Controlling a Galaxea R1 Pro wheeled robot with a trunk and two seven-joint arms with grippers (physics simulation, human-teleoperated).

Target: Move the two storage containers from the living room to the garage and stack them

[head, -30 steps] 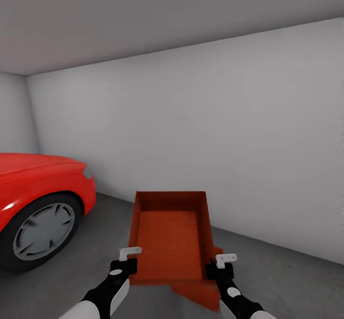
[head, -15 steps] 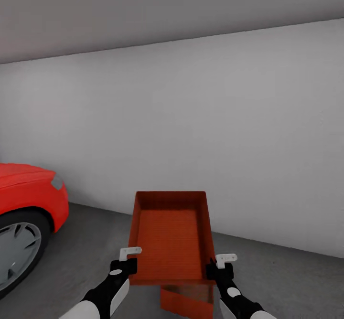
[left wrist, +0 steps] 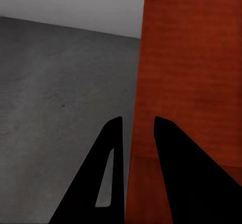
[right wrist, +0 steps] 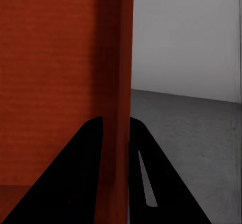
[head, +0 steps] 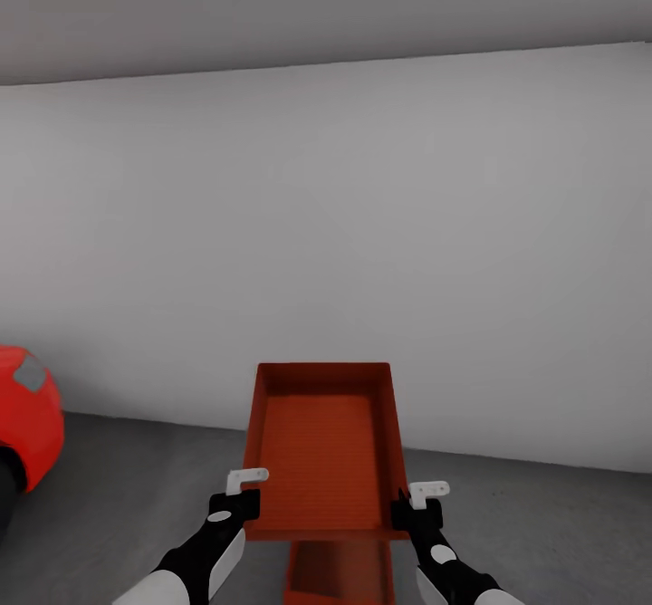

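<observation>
While I look down from the head camera, my left gripper [head: 243, 494] and my right gripper [head: 415, 504] each pinch a side wall of the held red-orange container [head: 321, 460]. That bin sits between the two grippers and reaches out ahead of them, open side up.

From the left wrist camera, the two dark fingers [left wrist: 169, 173] sit on both sides of the bin's thin wall [left wrist: 135, 133], closed on it. From the right wrist camera, the fingers [right wrist: 75, 178] clamp the other wall [right wrist: 121, 83] the same way.

Right below the grippers, the second container [head: 340, 573] rests on the grey concrete floor [head: 118, 487]. The held bin hides its far end and the picture edge cuts off its near end.

Far off past my left gripper, a bit of the red car [head: 25, 424] peeks in, mostly cut off. A plain white wall [head: 362, 252] stands ahead.
</observation>
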